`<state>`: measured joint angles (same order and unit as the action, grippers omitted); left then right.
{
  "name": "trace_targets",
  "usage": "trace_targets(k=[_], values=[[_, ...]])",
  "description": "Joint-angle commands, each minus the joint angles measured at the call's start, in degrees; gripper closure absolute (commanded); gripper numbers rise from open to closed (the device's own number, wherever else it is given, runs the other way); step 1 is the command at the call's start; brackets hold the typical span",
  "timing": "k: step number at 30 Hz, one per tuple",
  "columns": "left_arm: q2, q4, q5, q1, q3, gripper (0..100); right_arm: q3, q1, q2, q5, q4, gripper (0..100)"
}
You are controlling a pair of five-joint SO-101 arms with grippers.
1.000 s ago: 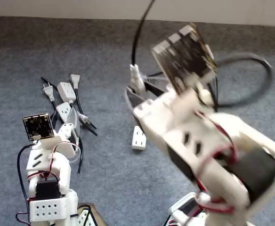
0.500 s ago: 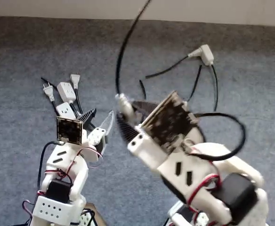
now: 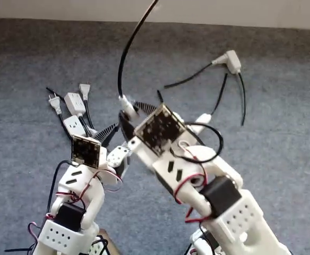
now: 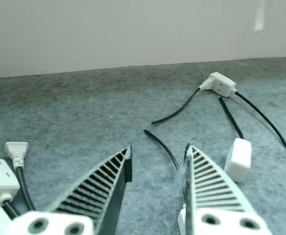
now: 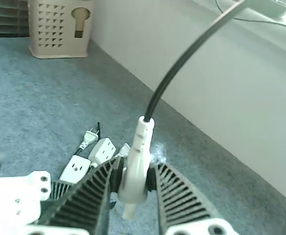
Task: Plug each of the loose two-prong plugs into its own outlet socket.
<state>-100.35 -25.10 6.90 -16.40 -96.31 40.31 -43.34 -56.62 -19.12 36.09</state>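
Two claws raised over the grey carpet (image 3: 282,133), one loaded and one free. Clamped between the ribbed fingers of the right claw (image 5: 135,169): a white two-prong plug (image 5: 139,139), gripped by its body near centre frame in the high view, with its black cord (image 3: 131,42) arching up and out through the top edge. Hanging just left of that in the high view, the left claw (image 4: 158,156), spread apart with nothing between the fingers, pointed across the carpet. Right of centre in the left wrist view, a small white block (image 4: 238,158), likely an outlet tap, lying flat. Farther off, at upper right of that view, a white outlet tap with a plug (image 4: 220,83) already in it, a cord from each. At upper left of the high view, a cluster of white outlet taps (image 3: 72,103) tangled with loose plugs (image 3: 54,101). Judged as the carry step: plug lifted and held, no socket met yet. State of the cluster's own pairings not readable from here, nor the direction of the prongs. Next, probably: choose one free socket, turn the wrist to bring the prongs square to its slots, then press straight in, with the empty claw pinning the outlet body against sliding. Worth watching: drag from the stiff cord twisting the plug in the grip, and a light outlet skating away under the push.
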Motion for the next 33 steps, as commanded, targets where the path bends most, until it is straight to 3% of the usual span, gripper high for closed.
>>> trace_targets(k=[1, 13, 23, 33], values=[[-0.13, 1.76, -0.35, -2.24, -1.01, 81, -0.22, 3.30, 5.32, 2.99, -5.49, 97.6], [-0.57, 2.90, -0.35, -1.01, -1.01, 81, 17.89, 5.32, 9.80, 13.01, -27.56, 97.4], [-0.13, 4.75, -0.35, -1.01, -1.01, 81, 20.35, 4.18, 9.19, 15.91, -23.43, 97.4], [-0.04, 6.51, -0.09, 2.68, -1.01, 81, 23.78, -0.57, -6.81, 17.05, -9.27, 97.4]])
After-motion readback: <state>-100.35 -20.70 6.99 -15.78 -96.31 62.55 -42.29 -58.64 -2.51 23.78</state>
